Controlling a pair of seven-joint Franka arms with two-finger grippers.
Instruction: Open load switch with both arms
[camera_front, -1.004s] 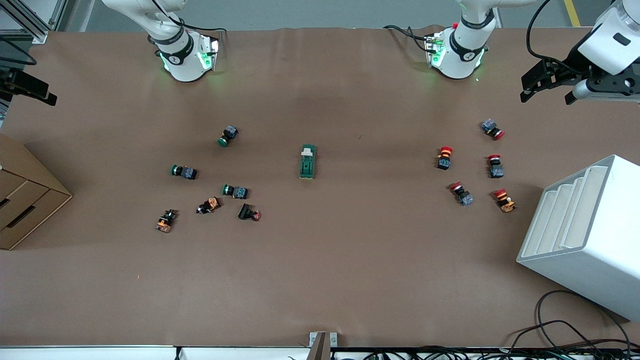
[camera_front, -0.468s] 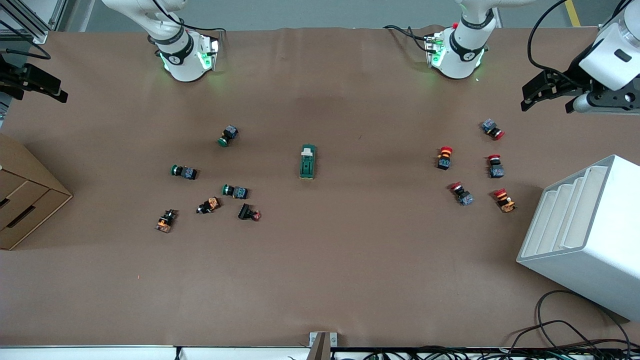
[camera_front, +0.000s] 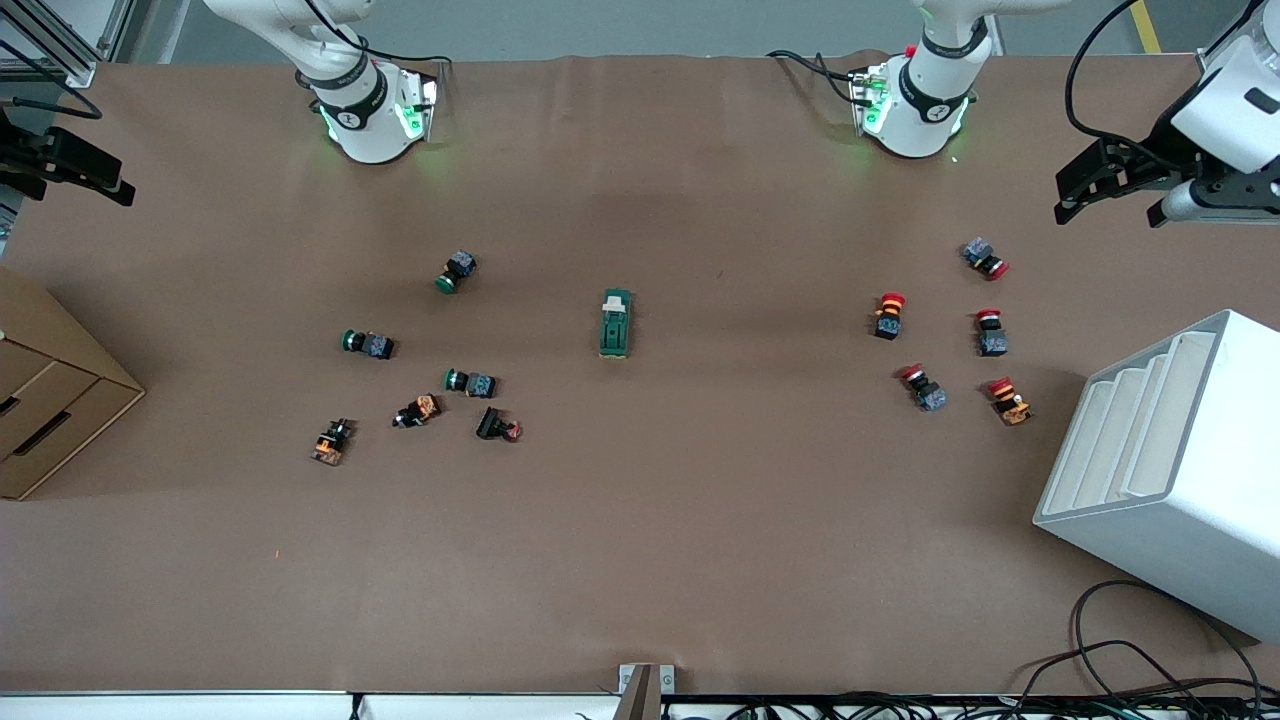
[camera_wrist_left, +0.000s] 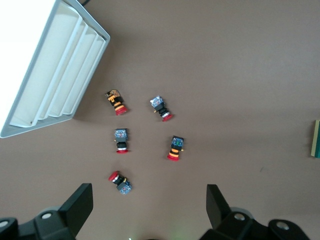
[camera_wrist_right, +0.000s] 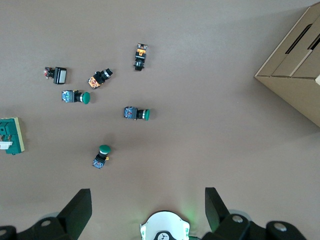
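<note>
The load switch (camera_front: 615, 324) is a dark-green block with a white tab, lying alone at the middle of the table. It also shows at the edge of the left wrist view (camera_wrist_left: 316, 138) and of the right wrist view (camera_wrist_right: 11, 135). My left gripper (camera_front: 1108, 205) hangs open and empty high over the left arm's end of the table, above the red push-buttons; its black fingers (camera_wrist_left: 80, 205) stand wide apart around the left gripper's gap (camera_wrist_left: 148, 207). My right gripper (camera_front: 85, 175) hovers open and empty over the right arm's end of the table, seen as the right gripper (camera_wrist_right: 148, 209). Both are far from the switch.
Several red-capped push-buttons (camera_front: 940, 335) lie toward the left arm's end, beside a white slotted rack (camera_front: 1170, 470). Green and orange push-buttons (camera_front: 420, 380) are scattered toward the right arm's end, near a cardboard drawer box (camera_front: 50, 390). Cables (camera_front: 1150, 670) lie at the near edge.
The left gripper has drifted a little toward the left arm's end of the table. The right gripper shifted slightly toward the middle in the front view. The load switch has not moved.
</note>
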